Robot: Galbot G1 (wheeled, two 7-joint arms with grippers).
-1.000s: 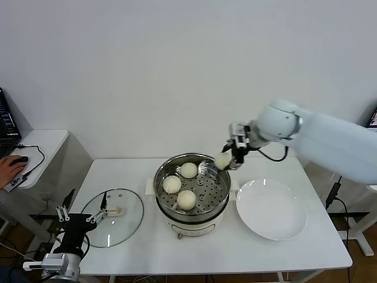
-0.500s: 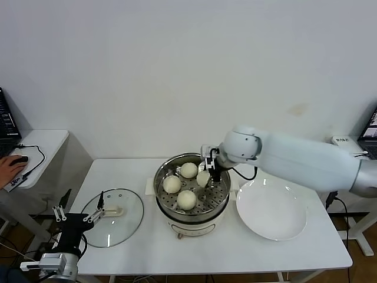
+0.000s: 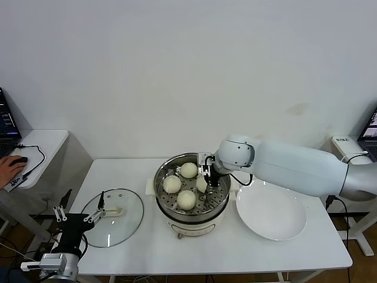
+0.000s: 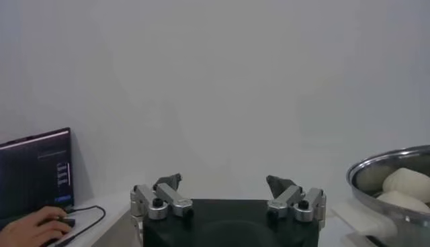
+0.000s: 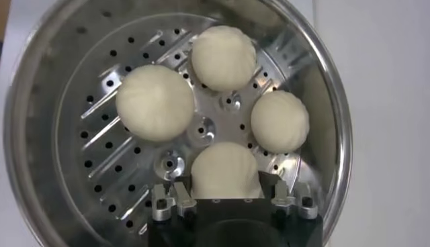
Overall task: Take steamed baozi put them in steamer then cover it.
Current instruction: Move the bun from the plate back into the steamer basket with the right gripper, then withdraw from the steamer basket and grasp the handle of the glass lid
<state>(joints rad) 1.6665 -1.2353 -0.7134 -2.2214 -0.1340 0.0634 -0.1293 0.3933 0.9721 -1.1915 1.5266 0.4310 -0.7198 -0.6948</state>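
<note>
Resting in steamer (image 3: 177,203): four baozi (image 5: 154,102); right pincer (image 5: 225,194) part-open around fourth.

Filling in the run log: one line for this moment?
right gripper: open around fourth baozi in steamer | left gripper: open, idle | cover: on table

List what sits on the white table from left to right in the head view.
Glass lid → steamer holding the buns → white plate.
</note>
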